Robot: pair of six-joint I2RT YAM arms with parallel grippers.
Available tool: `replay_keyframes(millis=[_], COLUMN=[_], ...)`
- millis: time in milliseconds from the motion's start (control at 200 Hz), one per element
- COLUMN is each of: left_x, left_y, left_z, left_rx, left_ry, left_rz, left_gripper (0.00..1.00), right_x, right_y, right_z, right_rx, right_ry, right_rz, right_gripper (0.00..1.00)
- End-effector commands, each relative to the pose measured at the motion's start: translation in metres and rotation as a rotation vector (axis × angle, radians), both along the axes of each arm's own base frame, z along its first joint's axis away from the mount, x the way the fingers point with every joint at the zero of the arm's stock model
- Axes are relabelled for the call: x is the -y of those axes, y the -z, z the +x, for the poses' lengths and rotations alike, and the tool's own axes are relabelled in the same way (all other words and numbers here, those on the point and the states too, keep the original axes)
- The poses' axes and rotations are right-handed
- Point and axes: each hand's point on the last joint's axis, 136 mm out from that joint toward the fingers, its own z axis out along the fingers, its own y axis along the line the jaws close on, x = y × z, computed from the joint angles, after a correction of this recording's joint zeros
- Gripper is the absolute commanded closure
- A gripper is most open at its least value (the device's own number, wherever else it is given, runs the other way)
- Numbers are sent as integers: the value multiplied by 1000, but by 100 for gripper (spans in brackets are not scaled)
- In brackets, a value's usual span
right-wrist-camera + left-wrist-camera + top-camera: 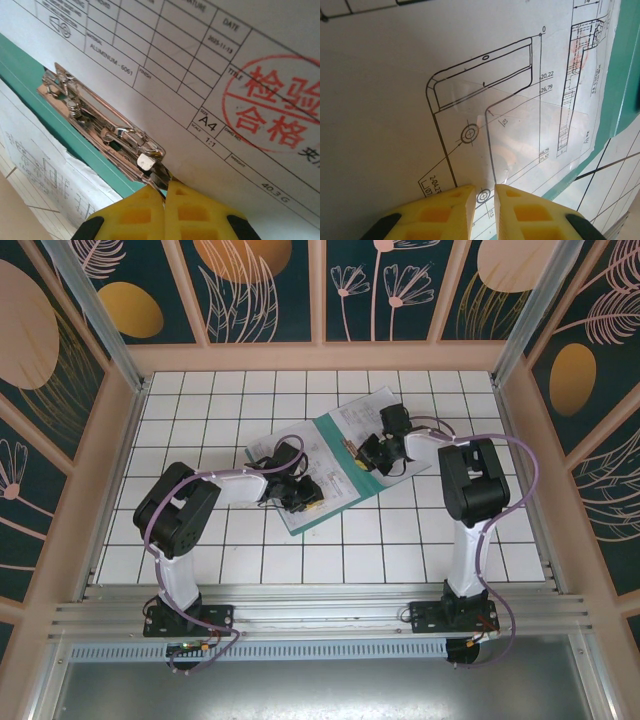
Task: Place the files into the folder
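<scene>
Files [362, 412] lie fanned across the folder [335, 498] mid-counter [250, 560] in the top view. The left gripper [298, 495] is at the folder's near edge and the right gripper [372, 452] by its middle.

Left wrist: the left gripper [484, 200] hangs over a drawing sheet [420, 100], fingers a slit apart; whether they pinch it I cannot tell.

Right wrist: the right gripper [164, 200] looks closed on the tip of the clip [100, 125], a stamped sheet [225, 75] beside it. If that tip slips out, the clip would likely snap down with the sheets askew, some poking past the folder.
</scene>
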Motion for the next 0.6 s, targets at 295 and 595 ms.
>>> replay_keyframes(millis=[295,595], left_x=[-44,-43], left_y=[56,59], left_z=[-49,-50], left_rx=[-223,-232], left_ry=[-23,-17], left_rz=[198,199], left_gripper=[79,79], right_x=[72,28], right_y=[89,80], right_z=[-57,-65], right_rx=[-285,-296], right_ry=[58,12], right_rz=[-342,-151], right_gripper=[100,100])
